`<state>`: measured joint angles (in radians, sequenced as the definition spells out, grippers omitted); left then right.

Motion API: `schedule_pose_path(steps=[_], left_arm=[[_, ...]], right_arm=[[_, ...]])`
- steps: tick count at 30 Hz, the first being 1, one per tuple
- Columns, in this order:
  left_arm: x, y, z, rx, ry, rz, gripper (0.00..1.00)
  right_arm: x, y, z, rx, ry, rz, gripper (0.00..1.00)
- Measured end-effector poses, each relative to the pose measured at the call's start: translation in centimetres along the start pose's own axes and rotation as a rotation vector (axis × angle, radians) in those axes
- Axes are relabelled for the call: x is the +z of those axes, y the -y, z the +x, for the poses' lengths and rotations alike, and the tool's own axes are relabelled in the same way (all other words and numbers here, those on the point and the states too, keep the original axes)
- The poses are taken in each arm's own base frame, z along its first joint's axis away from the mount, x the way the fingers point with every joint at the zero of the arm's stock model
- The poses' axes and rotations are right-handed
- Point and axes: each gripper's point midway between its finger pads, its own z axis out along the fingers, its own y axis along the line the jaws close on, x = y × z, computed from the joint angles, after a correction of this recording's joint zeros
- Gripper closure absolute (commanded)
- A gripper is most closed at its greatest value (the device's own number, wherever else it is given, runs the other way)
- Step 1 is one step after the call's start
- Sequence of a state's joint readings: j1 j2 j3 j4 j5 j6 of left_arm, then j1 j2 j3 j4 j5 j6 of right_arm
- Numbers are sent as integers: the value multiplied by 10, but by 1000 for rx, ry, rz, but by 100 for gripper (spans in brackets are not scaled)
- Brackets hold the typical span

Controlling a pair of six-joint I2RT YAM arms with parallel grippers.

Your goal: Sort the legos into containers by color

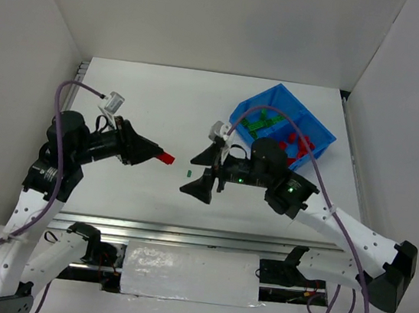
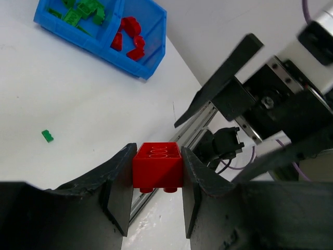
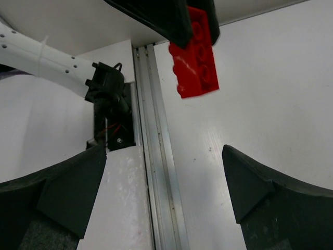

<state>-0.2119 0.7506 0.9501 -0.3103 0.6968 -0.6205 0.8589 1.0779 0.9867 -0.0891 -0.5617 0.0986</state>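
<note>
My left gripper (image 1: 162,156) is shut on a red lego (image 1: 167,157), held in the air over the middle of the table. From the left wrist, the brick (image 2: 156,165) sits squeezed between both pads. My right gripper (image 1: 197,171) faces it from the right, open and empty. In the right wrist view it (image 3: 164,182) has table and an aluminium rail between its fingers, and the red lego (image 3: 197,57) hangs above them. A small green lego (image 1: 189,173) lies on the table between the grippers. The blue bin (image 1: 308,108) holds green legos (image 1: 260,122) in its left container and red legos (image 1: 299,147) in its right.
White walls enclose the table on the left, back and right. An aluminium rail (image 3: 156,156) runs along the near edge by the arm bases. The bin (image 2: 151,57) stands at the back right, behind my right arm.
</note>
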Motion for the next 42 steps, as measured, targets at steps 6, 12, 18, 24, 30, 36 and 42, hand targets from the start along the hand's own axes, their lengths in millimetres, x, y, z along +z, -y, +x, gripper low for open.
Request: schedule_pose_path(steps=[6, 12, 18, 24, 30, 36, 42], left_arm=[[10, -13, 11, -131, -56, -30, 100], [12, -14, 16, -199, -79, -36, 100], [13, -15, 24, -236, -102, -22, 100], [17, -19, 23, -249, -106, -24, 93], [17, -31, 23, -234, -95, -90, 0], [11, -72, 9, -223, -9, -347, 0], [-3, -106, 16, -222, 51, -519, 0]], right_arm=[[44, -1, 4, -108, 31, 142, 1], [71, 35, 18, -198, -13, 378, 9], [83, 48, 16, -238, -21, 448, 30], [87, 40, 14, -268, -16, 405, 100], [85, 43, 16, -242, -10, 404, 100], [30, 121, 46, -47, -16, 604, 100], [-110, 246, 58, 382, 3, 1240, 100]])
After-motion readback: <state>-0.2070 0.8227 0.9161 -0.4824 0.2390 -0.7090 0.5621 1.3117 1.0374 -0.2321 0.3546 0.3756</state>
